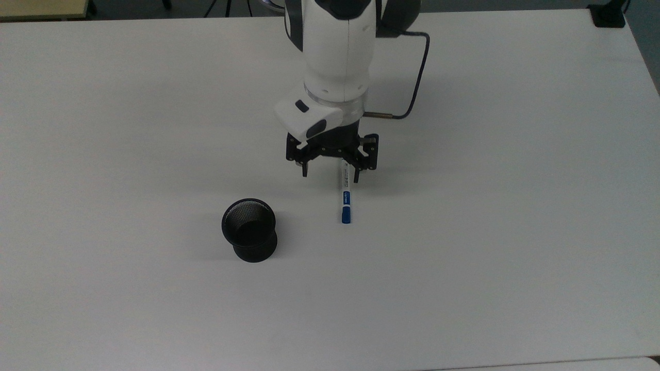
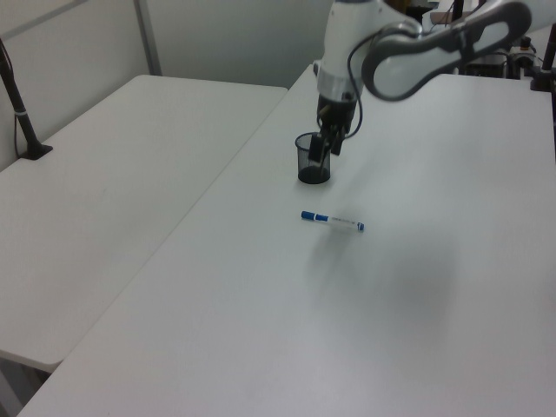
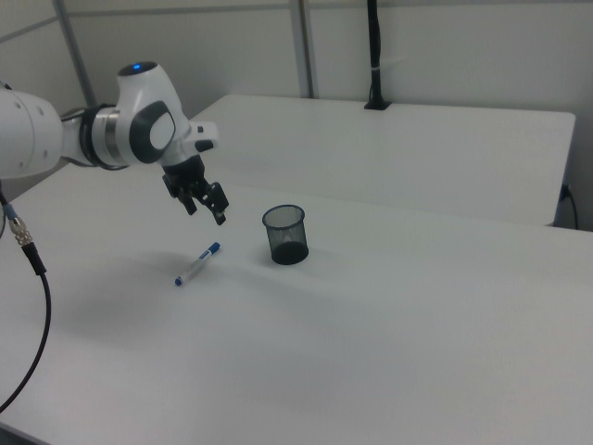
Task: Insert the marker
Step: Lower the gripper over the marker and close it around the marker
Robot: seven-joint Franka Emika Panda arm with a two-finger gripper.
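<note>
Approach step, pre-grasp: gripper [image 1: 330, 176] hangs in the air over the marker's [image 1: 345, 200] far end, nothing grasped yet. Marker lies flat on the white table [image 1: 490, 206], running top to bottom in the top view, blue cap end toward the top view's bottom, upper part of the barrel hidden under the gripper. Black mesh cup [image 1: 249, 230] stands upright, mouth open, off to the top view's left of the marker and a bit lower, apart from it. In the right view the gripper [image 3: 207, 203] is clearly above the table, marker [image 3: 198, 264] below it and cup [image 3: 285, 234] to the right view's right. In the left view the gripper [image 2: 327, 143] overlaps the cup [image 2: 313, 160] by line of sight only; marker [image 2: 333, 221] lies nearer the camera. Jaws spread wide, empty, touching nothing. Fingers look set to straddle the barrel crosswise. Next move, as I judge: descend straight down, centre on the barrel, close, then lift and tilt the marker upright for the cup's mouth. Risk: grabbing near one end, so the marker swings.
</note>
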